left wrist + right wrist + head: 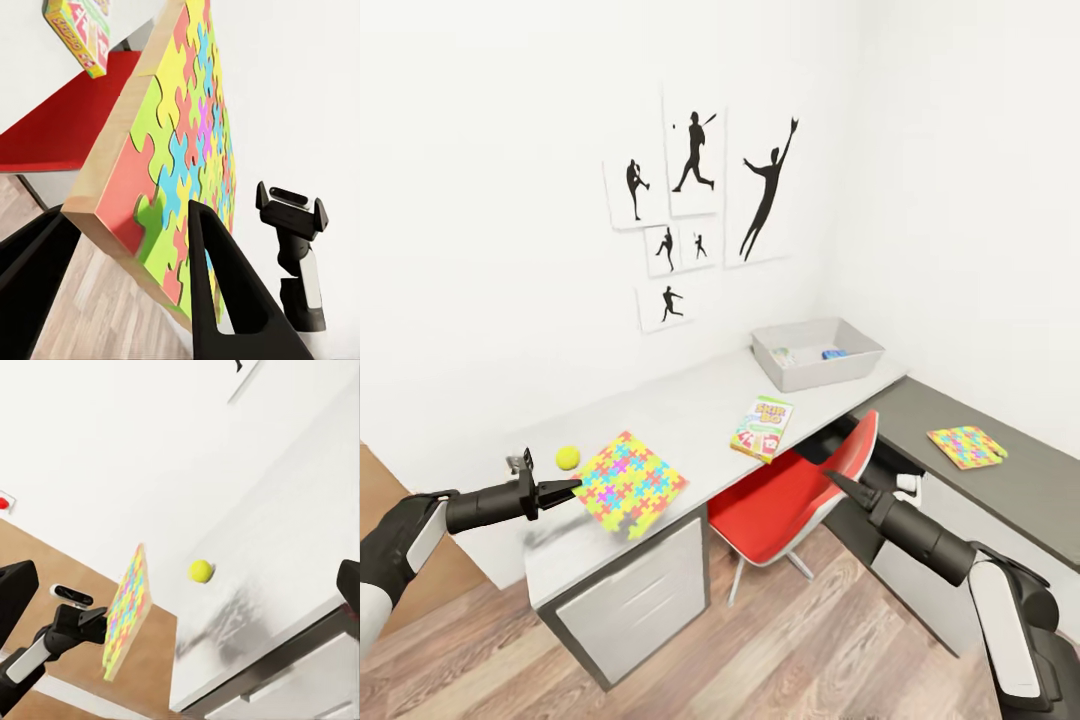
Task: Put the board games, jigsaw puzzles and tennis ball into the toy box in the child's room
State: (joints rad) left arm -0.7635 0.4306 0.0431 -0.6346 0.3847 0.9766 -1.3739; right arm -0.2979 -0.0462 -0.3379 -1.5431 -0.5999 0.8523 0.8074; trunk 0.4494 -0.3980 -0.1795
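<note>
While left end effector (565, 489) grips jigsaw puzzle (630, 483) edge | tennis ball (567, 457) just beside | right unclear

- Puzzle (628, 484): interlocking pieces in red, yellow, green, blue, magenta; tan edge seen in the left wrist view.
- Second puzzle (966, 446): same bright pattern.
- Ball (567, 457): yellow-green.
- Game (762, 427): yellow, green, red print.
- Box (818, 352): light grey.
- Chair (800, 495): red.
- Table (690, 410): pale grey-white; lower top dark grey.
- Grippers: black.
</note>
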